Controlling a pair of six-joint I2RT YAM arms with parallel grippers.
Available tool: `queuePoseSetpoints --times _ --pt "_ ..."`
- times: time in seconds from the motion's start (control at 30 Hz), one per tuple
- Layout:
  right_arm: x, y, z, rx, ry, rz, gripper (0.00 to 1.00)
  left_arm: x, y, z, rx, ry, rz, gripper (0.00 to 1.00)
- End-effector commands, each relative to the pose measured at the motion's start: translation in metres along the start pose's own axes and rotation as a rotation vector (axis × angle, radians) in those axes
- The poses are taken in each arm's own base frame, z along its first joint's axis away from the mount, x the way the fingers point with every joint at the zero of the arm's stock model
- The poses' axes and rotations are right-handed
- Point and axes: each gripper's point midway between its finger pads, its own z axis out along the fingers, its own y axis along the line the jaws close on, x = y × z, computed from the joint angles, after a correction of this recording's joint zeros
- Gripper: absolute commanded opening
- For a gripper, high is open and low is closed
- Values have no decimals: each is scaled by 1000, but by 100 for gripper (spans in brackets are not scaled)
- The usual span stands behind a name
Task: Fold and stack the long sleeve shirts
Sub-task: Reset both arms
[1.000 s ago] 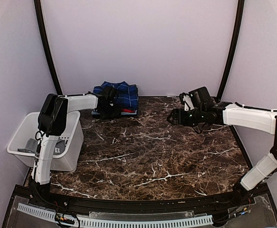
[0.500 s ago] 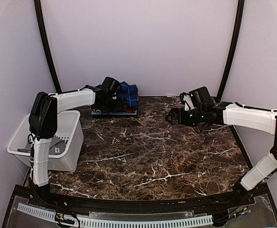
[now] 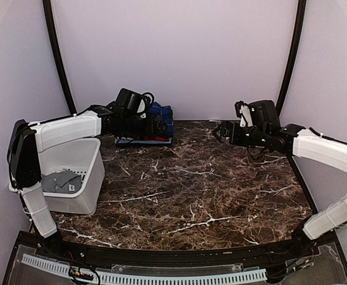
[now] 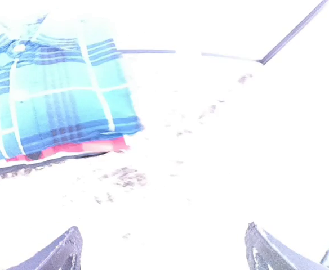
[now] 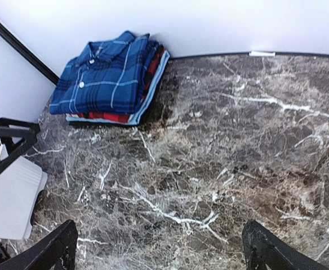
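The long sleeve shirts lie folded in one stack at the back left of the table. The dark blue plaid shirt (image 5: 105, 76) is on top, with the red one (image 5: 105, 117) showing as an edge beneath it. In the top view my left arm hides most of the blue shirt (image 3: 163, 114). My left gripper (image 3: 154, 127) hovers at the stack's near edge, open and holding nothing. The washed-out left wrist view shows the blue shirt (image 4: 52, 107) at upper left, beyond the left gripper (image 4: 161, 253). My right gripper (image 3: 221, 132) hangs open and empty over the back right of the table, with only marble under the right gripper (image 5: 161, 250).
A white bin (image 3: 81, 190) stands at the table's left edge with a grey item (image 3: 60, 181) inside. The bin's corner (image 5: 9, 197) shows in the right wrist view. Purple walls and black poles close off the back. The brown marble table (image 3: 191, 190) spans the middle.
Both grippers have opened wide. The left arm has risen off the stack and reached further right along it. The right gripper has risen a little.
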Motion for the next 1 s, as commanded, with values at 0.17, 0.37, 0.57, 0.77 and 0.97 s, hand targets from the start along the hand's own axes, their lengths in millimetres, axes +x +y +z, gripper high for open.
queuePoseSetpoints --times 0.17,0.37,0.57,0.77,0.97 --pt "-52 9 -55 -16 -233 -1 99 -16 -33 -78 203 -153 42 99" --pt "-56 10 -76 -28 -272 -3 99 -16 -32 -105 217 -194 67 99" --pt "-67 4 -97 3 -341 10 99 -17 -32 -120 236 -209 68 99" --pt "-64 -2 -98 32 -333 25 99 -19 -32 -125 253 -209 47 99" --pt "-61 -3 -89 40 -309 11 99 -25 -30 -133 248 -237 46 99"
